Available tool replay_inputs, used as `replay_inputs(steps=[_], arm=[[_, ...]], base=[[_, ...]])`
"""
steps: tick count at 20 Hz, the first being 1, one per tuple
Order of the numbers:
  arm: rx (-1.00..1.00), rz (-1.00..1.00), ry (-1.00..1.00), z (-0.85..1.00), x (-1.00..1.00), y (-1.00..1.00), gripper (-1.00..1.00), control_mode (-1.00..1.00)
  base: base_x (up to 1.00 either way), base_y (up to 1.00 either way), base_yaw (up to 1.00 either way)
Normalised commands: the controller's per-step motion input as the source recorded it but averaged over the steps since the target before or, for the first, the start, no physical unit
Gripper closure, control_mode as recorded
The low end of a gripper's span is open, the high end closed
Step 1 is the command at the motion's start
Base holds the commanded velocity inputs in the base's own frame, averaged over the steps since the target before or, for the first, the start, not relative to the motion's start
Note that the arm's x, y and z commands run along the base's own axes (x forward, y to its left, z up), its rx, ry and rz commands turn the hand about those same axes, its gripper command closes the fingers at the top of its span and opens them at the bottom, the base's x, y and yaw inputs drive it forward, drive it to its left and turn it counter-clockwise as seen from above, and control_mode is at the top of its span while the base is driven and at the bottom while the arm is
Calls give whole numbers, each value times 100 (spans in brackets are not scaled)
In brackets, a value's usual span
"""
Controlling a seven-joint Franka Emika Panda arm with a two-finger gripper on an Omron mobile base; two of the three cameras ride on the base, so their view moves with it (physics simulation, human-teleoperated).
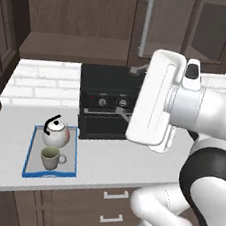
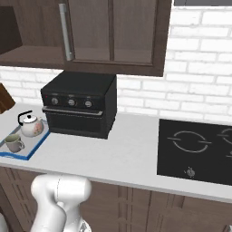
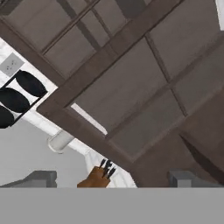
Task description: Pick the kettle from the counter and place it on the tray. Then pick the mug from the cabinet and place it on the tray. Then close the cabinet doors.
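The blue-rimmed tray (image 1: 31, 150) (image 2: 28, 148) lies on the counter (image 1: 109, 160) (image 2: 118, 154) left of a black oven. On it stand the white kettle (image 1: 56, 133) (image 2: 31, 126) and, in front of it, the pale mug (image 1: 50, 158) (image 2: 13, 142). My gripper (image 1: 129, 91) (image 3: 113, 178) is open and holds nothing, raised in front of the oven and pointing left. It faces a glass-paned cabinet door (image 3: 118, 92). The cabinet (image 1: 71, 24) (image 2: 27, 50) shows its open wooden inside. The left door (image 1: 3, 40) is swung open; the right door's bar handle (image 1: 145, 26) (image 2: 65, 31) hangs above the oven.
A black oven (image 1: 103, 103) (image 2: 79, 104) stands on the counter under the cabinet. A knife block (image 3: 97, 177) (image 2: 3, 97) sits at the far left. A black cooktop (image 2: 199, 145) is set into the counter at the right. White brick wall behind.
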Motion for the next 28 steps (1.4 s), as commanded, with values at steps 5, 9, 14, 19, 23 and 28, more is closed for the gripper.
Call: replay_inputs(steps=[5,9,14,19,23,28], arm=[[-28,-2,0,9,-51,39,-100,-100],[-17,-4,-12,1,-54,43,-100,-100],[-3,-10,-25,0,-40,56,-100,-100],[-2,-16,-11,0,-14,58,-100,-100],[0,-13,-1,0,-16,49,-100,-100],[0,-1,0,0,-19,48,-100,-100]], base=[[0,0,0],[0,0,0],[0,0,0],[0,0,0],[0,0,0],[0,0,0]])
